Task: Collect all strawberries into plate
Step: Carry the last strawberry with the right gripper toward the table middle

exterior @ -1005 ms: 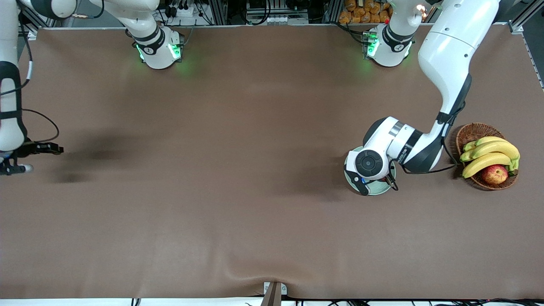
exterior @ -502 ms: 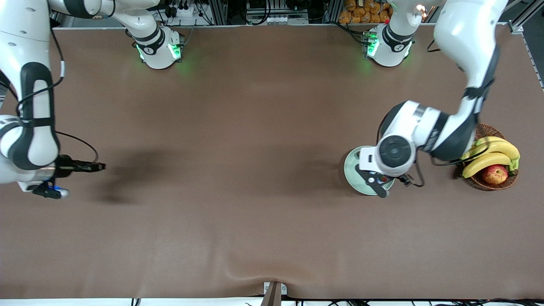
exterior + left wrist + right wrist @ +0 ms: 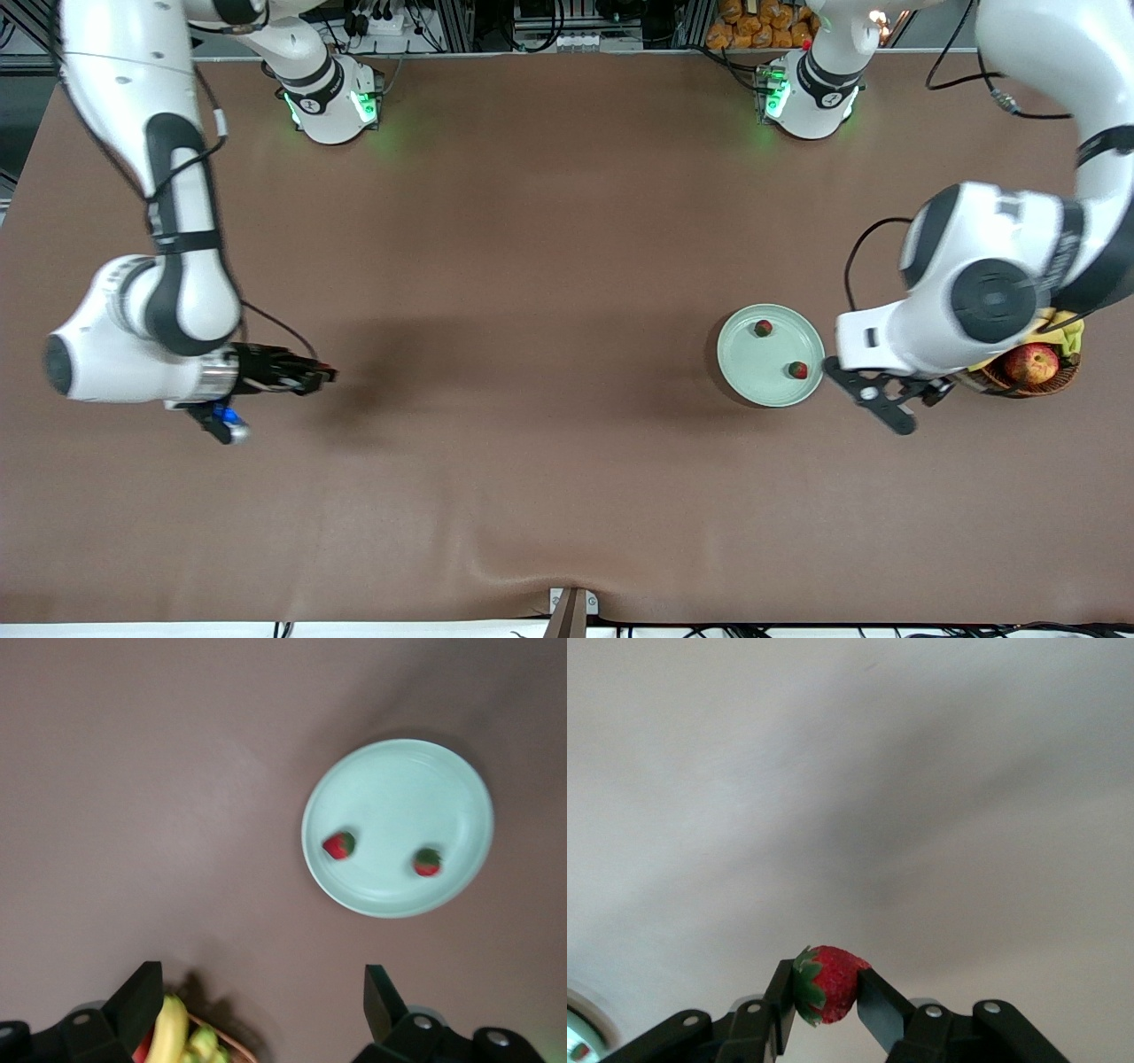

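The pale mint-green plate [image 3: 753, 363] lies toward the left arm's end of the table. Two strawberries [image 3: 763, 329] [image 3: 798, 369] lie in it, apart from each other. The left wrist view shows the plate [image 3: 399, 788] and both berries [image 3: 338, 845] [image 3: 427, 862] from above. My left gripper [image 3: 261, 997] is open and empty, high over the table between the plate and the basket. My right gripper [image 3: 323, 374] is shut on the third strawberry [image 3: 828, 983] and holds it above the table toward the right arm's end, fingers pointing mostly down at the bare table.
A brown wicker basket [image 3: 1054, 381] with an apple [image 3: 1030, 362] and bananas [image 3: 168, 1032] stands beside the plate at the left arm's end, partly hidden under the left arm [image 3: 983, 301]. A fold in the brown cloth [image 3: 532, 567] lies at the near edge.
The left arm has lifted off the plate and swung toward the basket, uncovering two strawberries in the plate. The right arm has moved toward the table's middle with its strawberry.
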You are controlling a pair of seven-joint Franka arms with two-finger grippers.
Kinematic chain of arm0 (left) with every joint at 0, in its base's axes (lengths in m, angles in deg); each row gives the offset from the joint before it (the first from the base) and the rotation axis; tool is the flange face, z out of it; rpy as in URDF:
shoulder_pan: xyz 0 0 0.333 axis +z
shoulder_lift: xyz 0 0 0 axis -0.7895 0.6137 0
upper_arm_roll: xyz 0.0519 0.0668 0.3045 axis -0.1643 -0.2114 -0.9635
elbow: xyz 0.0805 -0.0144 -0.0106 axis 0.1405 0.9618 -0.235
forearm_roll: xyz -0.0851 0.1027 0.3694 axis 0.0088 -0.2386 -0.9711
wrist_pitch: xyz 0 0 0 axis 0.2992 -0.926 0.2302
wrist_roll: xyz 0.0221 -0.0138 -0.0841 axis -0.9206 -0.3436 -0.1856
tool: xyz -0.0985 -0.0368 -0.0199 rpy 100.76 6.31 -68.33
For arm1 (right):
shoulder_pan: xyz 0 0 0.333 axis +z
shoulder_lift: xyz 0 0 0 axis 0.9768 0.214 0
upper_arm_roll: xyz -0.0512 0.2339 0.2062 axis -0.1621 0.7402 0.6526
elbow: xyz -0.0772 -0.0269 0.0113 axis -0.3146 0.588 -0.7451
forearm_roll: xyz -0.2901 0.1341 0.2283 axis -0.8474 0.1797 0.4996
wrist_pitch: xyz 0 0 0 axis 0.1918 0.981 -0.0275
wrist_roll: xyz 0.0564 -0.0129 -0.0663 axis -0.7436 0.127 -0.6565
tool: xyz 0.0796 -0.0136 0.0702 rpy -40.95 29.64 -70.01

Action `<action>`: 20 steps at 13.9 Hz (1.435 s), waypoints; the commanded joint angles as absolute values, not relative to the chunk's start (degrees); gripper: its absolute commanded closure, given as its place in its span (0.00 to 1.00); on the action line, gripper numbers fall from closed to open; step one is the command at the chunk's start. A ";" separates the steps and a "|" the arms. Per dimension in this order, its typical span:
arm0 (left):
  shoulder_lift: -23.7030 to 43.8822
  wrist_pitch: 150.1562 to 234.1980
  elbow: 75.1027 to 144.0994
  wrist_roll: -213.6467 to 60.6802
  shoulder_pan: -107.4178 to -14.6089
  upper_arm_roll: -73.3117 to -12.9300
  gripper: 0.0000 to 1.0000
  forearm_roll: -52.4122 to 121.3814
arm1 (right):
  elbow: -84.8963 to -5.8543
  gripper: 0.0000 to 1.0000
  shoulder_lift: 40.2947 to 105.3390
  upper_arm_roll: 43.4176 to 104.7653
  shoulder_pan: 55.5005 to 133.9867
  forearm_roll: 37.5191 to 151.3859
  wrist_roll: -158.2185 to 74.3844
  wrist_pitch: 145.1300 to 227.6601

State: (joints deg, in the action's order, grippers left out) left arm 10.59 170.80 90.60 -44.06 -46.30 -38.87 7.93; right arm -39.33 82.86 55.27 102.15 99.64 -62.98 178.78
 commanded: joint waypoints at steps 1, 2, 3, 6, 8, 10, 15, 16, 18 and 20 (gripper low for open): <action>8.20 164.59 87.77 -43.40 -44.76 -38.59 0.00 11.34 | -38.81 1.00 84.59 54.58 109.69 105.75 -73.19 184.30; 7.50 163.70 87.67 -43.75 -43.97 -38.51 0.00 12.91 | -38.73 1.00 85.12 54.58 112.51 107.77 -76.62 187.11; 6.54 163.70 87.67 -43.93 -43.01 -38.68 0.00 15.27 | -38.64 1.00 85.91 54.58 115.23 110.14 -79.96 190.36; 6.18 163.61 87.76 -51.45 -39.84 -38.60 0.00 23.53 | -36.80 1.00 89.33 55.89 122.80 114.46 -89.02 200.12; 6.18 163.70 87.76 -58.57 -40.09 -38.25 0.00 26.02 | -34.00 1.00 91.97 60.62 124.31 114.82 -96.22 207.14; 6.09 163.87 87.85 -66.13 -41.06 -37.28 0.00 26.02 | -31.01 1.00 94.86 65.20 125.54 114.65 -101.68 214.61; 6.61 166.77 89.43 -78.45 -43.34 -34.38 0.00 24.62 | -22.13 1.00 104.27 66.09 132.83 114.39 -113.11 225.45; 6.70 167.73 90.30 -80.65 -43.78 -34.38 0.00 24.53 | -21.51 1.00 104.98 66.09 134.15 114.38 -113.74 225.81; 6.70 171.24 93.28 -84.78 -45.36 -34.29 0.00 24.35 | -21.59 0.98 105.16 66.09 136.26 114.30 -114.79 227.04; 6.53 173.96 96.97 -90.39 -46.42 -34.20 0.00 22.08 | -21.76 0.76 105.16 66.09 136.62 114.21 -115.07 227.22</action>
